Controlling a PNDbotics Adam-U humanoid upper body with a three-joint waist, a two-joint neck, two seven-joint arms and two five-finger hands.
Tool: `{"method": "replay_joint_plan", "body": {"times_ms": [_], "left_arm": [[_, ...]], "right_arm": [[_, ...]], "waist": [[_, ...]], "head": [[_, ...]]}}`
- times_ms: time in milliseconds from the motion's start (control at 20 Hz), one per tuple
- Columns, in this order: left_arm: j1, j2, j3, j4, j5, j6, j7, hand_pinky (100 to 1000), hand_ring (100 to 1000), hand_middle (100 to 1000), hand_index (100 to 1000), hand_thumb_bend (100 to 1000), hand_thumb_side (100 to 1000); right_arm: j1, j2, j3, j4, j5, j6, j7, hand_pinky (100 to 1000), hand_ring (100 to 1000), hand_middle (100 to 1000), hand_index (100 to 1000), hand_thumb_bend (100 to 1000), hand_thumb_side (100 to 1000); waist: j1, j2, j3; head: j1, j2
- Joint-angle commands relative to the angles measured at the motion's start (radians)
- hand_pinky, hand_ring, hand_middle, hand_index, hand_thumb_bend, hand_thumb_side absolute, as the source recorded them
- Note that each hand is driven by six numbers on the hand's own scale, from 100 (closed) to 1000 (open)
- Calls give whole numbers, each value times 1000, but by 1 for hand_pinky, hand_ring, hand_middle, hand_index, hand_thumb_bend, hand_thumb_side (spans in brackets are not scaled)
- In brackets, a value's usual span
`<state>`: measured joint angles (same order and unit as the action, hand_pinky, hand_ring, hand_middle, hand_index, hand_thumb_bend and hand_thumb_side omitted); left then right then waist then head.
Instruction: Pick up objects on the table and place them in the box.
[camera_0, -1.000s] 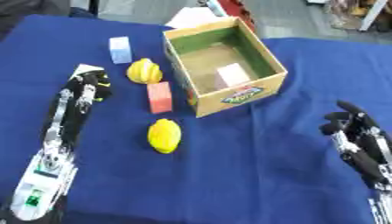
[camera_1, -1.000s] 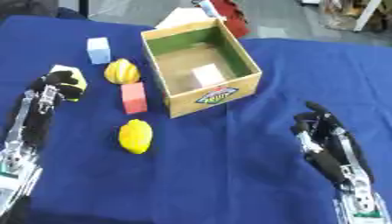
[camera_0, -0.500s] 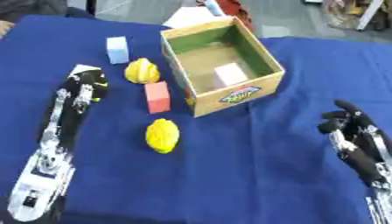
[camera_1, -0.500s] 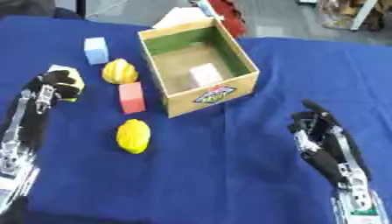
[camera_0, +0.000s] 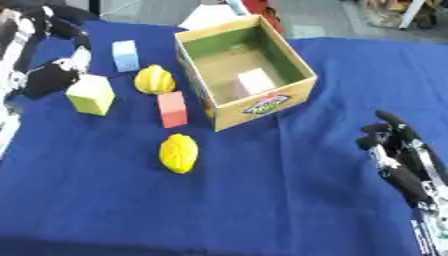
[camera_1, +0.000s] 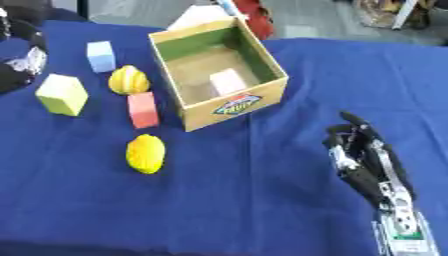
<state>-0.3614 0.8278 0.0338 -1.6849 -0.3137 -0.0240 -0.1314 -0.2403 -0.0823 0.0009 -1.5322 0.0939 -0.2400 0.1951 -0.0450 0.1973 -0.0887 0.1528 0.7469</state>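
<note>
An open cardboard box (camera_0: 262, 107) holds a pale block (camera_0: 255, 81). Left of it lie a red block (camera_0: 172, 109), two yellow fruits (camera_0: 178, 153), a light-blue cube (camera_0: 125, 55) and a yellow-green cube (camera_0: 91, 94).

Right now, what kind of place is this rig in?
Probably a lab or workshop test bench, not a home: a table under blue cloth, toy blocks like the yellow-green block and lemon beside a cardboard box, grey floor and furniture legs behind.

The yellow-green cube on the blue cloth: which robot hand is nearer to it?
Left. The left hand sits right beside the yellow-green cube, at its upper left. The right hand rests far across the table, to the right of the cardboard box.
</note>
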Motion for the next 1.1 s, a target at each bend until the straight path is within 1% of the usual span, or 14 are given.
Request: {"method": "replay_joint_plan", "body": {"times_ms": [50,100,150,200,250,300,350,450,500,550,650,750,950,1100], "left_arm": [[-77,147,-68,98,-119,-41,-213,820,769,768,867,264,303],[-109,166,-94,131,-157,-62,-291,839,789,786,879,377,271],[-143,178,-120,163,-198,-84,-363,846,798,796,887,420,270],[-174,180,-143,196,-237,-106,-429,856,813,814,902,503,284],[-205,175,-162,229,-274,-127,-487,861,819,821,906,535,282],[-232,166,-175,259,-308,-146,-532,866,830,832,914,594,274],[-256,154,-185,290,-342,-165,-568,867,832,835,916,610,270],[-297,127,-199,346,-399,-196,-609,869,837,842,924,662,242],[-315,114,-204,375,-426,-210,-621,870,838,844,926,675,224],[-331,100,-209,404,-450,-224,-626,870,839,845,926,679,225],[-355,75,-216,453,-489,-250,-629,870,841,850,927,696,237],[-374,55,-224,495,-523,-275,-626,872,845,858,931,726,269],[-396,22,-231,557,-574,-305,-602,869,842,860,935,697,264],[-405,-2,-226,595,-603,-301,-562,859,829,850,934,661,226]], "right_arm": [[-5,-24,1,-12,2,-3,5,657,626,662,903,100,369],[-4,-25,2,-11,3,-3,6,657,626,662,903,100,369],[-3,-26,3,-11,3,-4,8,657,626,662,903,100,369],[-1,-26,4,-10,3,-4,9,657,626,662,903,100,369],[0,-27,5,-9,4,-4,10,657,626,662,903,100,368],[1,-28,5,-8,4,-4,10,657,626,662,903,100,367],[2,-28,5,-7,4,-4,11,657,626,662,903,100,367],[4,-29,6,-7,4,-4,11,657,626,662,903,100,367],[4,-29,6,-6,4,-5,11,657,626,662,903,100,368],[5,-29,5,-6,3,-5,10,657,626,662,903,100,368],[5,-29,6,-6,3,-5,11,657,626,662,904,100,368],[5,-29,6,-6,3,-5,12,657,626,662,903,100,367],[6,-29,5,-5,2,-5,11,657,626,662,904,100,367],[5,-27,6,-5,2,-5,12,657,626,662,904,100,367]], "waist": [[22,-31,-3],[24,-33,-4],[25,-35,-5],[26,-37,-5],[27,-38,-6],[27,-40,-6],[27,-40,-6],[27,-42,-6],[27,-42,-6],[27,-43,-6],[27,-43,-6],[27,-44,-6],[26,-46,-5],[23,-46,-6]], "head": [[-4,9],[-5,12],[-5,15],[-5,17],[-6,19],[-8,20],[-10,21],[-12,23],[-13,23],[-14,23],[-16,23],[-16,23],[-16,23],[-16,23]]}}
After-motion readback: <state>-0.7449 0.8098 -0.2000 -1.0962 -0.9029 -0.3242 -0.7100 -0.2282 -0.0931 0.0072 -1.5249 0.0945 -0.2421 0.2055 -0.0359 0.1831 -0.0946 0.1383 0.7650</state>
